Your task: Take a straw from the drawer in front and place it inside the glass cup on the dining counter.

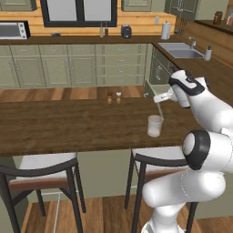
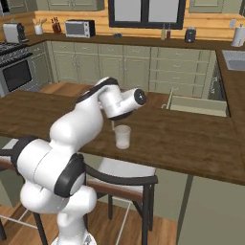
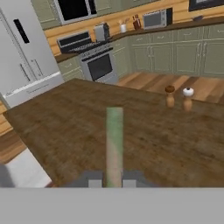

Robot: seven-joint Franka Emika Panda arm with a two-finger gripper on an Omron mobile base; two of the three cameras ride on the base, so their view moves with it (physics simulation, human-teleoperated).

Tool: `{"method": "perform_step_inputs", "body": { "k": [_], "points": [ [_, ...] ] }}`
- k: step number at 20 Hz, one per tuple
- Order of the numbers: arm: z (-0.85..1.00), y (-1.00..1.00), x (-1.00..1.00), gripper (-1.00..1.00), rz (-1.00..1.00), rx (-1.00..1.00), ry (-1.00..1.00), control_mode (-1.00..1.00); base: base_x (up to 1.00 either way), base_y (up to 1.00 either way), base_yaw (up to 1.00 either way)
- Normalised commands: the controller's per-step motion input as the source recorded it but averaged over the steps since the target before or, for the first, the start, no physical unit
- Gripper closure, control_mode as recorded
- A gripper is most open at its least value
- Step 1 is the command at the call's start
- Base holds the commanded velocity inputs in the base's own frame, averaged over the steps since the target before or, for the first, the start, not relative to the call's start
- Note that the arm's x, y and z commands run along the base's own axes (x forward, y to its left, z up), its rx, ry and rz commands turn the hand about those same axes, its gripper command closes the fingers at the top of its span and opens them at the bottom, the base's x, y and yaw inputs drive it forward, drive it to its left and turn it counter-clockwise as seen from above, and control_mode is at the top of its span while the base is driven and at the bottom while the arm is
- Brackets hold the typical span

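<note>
My gripper (image 1: 159,98) is shut on the straw (image 1: 159,110), a thin pale stick hanging down from it. The straw's lower end is at the rim of the glass cup (image 1: 154,126), which stands upright on the dining counter (image 1: 68,125); I cannot tell whether the tip is inside. From the right base, the cup (image 2: 122,137) sits just below my hand, with a short bit of straw (image 2: 112,125) by its left side. The hand view has the straw (image 3: 114,140) running forward between my finger tips (image 3: 113,179) over the counter (image 3: 61,127). The drawer (image 2: 198,107) stands pulled out beyond the counter.
A pepper and a salt shaker (image 1: 113,97) stand at the counter's far edge, also in the hand view (image 3: 178,97). Two stools (image 1: 43,169) (image 1: 157,158) are tucked under the near side. A sink (image 1: 180,50) lies at the back right, a stove (image 3: 97,65) and fridge (image 3: 26,57) farther off.
</note>
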Motion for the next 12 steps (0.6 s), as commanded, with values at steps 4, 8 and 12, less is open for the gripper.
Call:
{"method": "perform_step_inputs", "body": {
  "k": [4,8,12],
  "points": [
    [-0.21,-0.18,0.23,1.00,0.00,0.00,-0.03,-1.00,0.00,0.00,0.00],
    [-0.14,-0.06,0.28,1.00,0.00,0.00,-0.06,-1.00,0.00,0.00,0.00],
    [-0.09,0.00,0.29,1.00,0.00,0.02,-0.05,-1.00,0.00,0.00,0.00]
  ]
}}
